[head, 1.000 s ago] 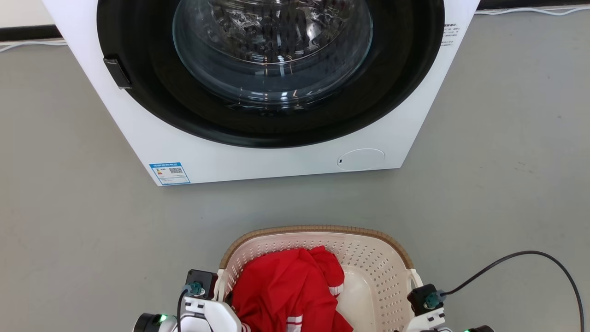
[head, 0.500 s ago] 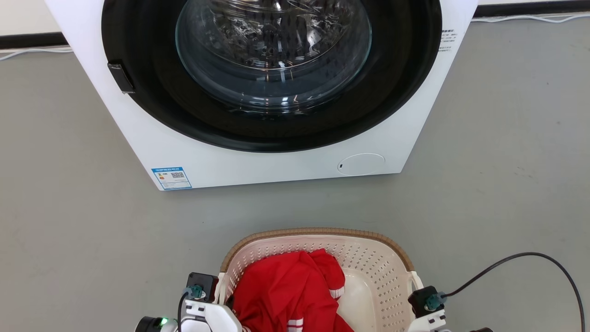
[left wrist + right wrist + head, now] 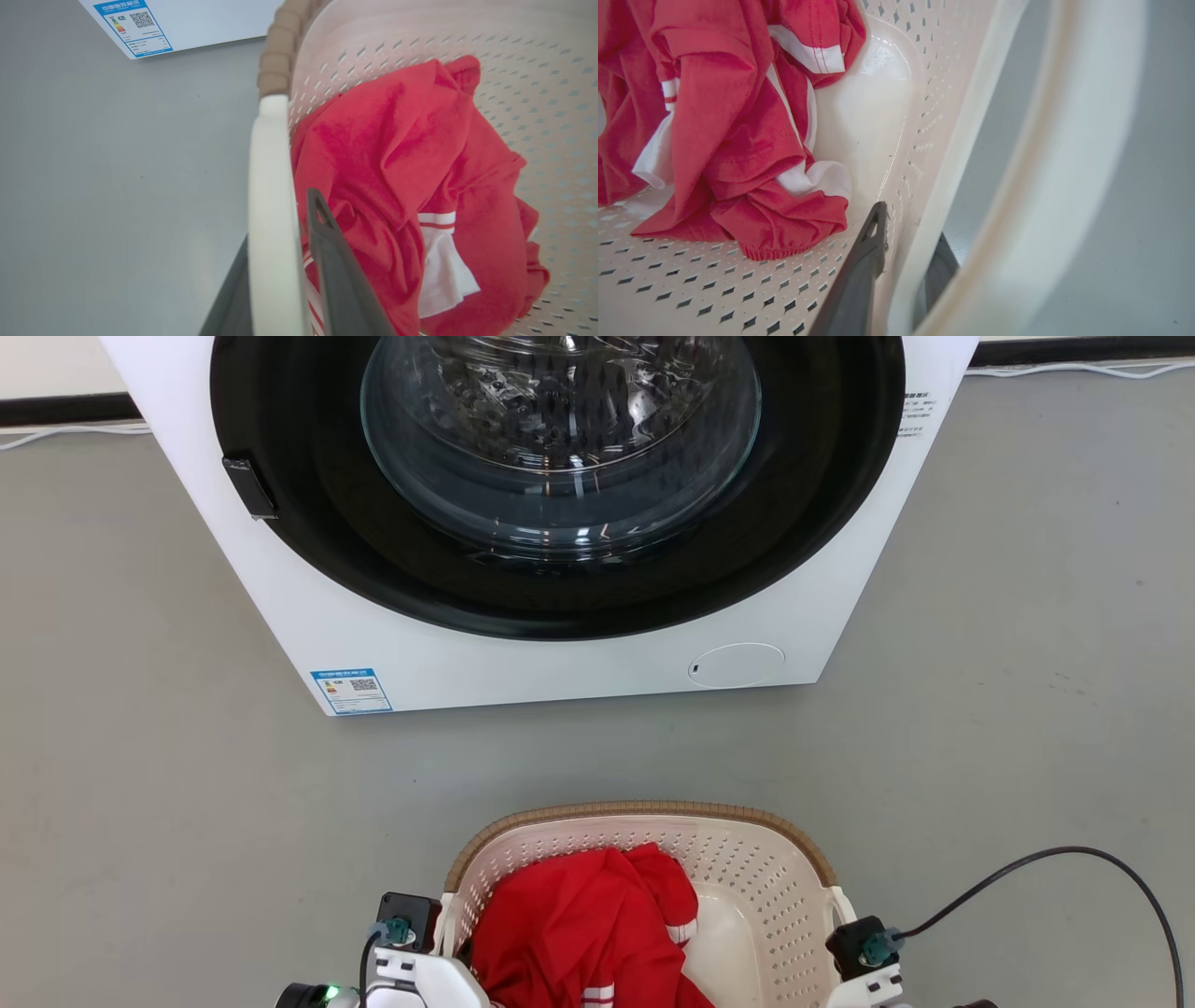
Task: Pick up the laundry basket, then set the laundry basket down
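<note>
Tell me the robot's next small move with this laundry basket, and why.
Probably lower both arms together, slow and level. The left gripper clamps the laundry basket at its left side, one finger inside, one outside, and the right gripper straddles the right wall likewise. The red garment lies loose inside, so a tilt could shift it. Whether the basket is off the floor, I cannot tell.

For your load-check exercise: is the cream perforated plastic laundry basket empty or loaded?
Loaded: a crumpled red-and-white garment lies inside the cream perforated plastic laundry basket.
</note>
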